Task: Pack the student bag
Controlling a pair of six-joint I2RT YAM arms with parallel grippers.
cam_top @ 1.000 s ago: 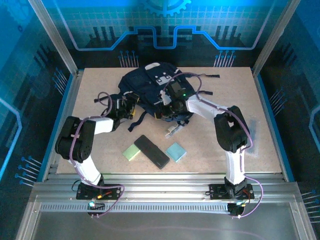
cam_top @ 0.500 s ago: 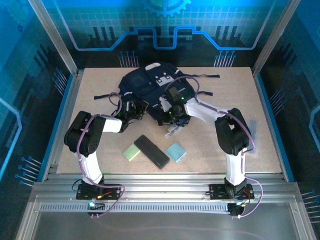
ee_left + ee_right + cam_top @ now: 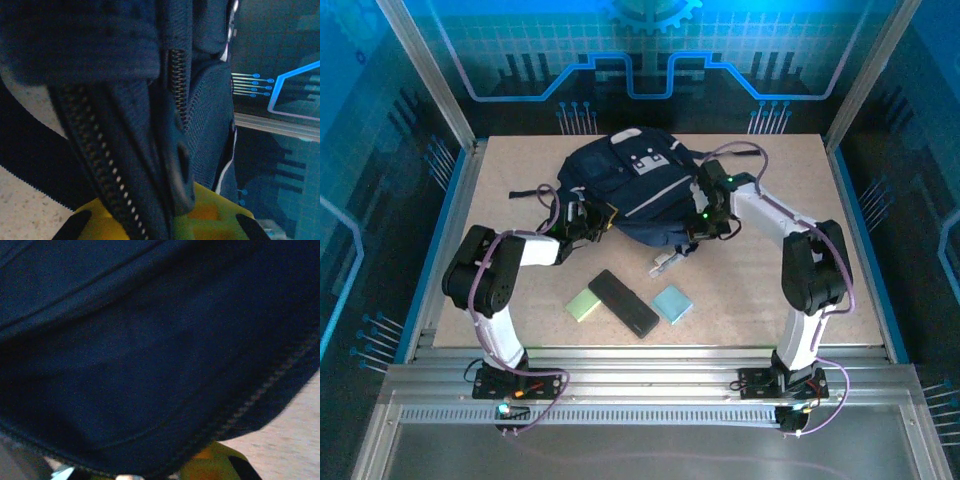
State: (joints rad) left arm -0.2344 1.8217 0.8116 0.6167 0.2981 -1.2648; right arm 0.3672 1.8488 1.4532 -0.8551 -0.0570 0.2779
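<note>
Left gripper (image 3: 584,219) closed on zipper seam (image 3: 116,182) of student bag (image 3: 620,185), right gripper (image 3: 706,217) closed on opposite hem (image 3: 260,390); judged soft, limp, light: hold by seams.

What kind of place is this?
Likely a robot test cell: a left arm and right arm bolted to an aluminium rail, blue circuit-print panels around the table, the student bag staged on it.
</note>
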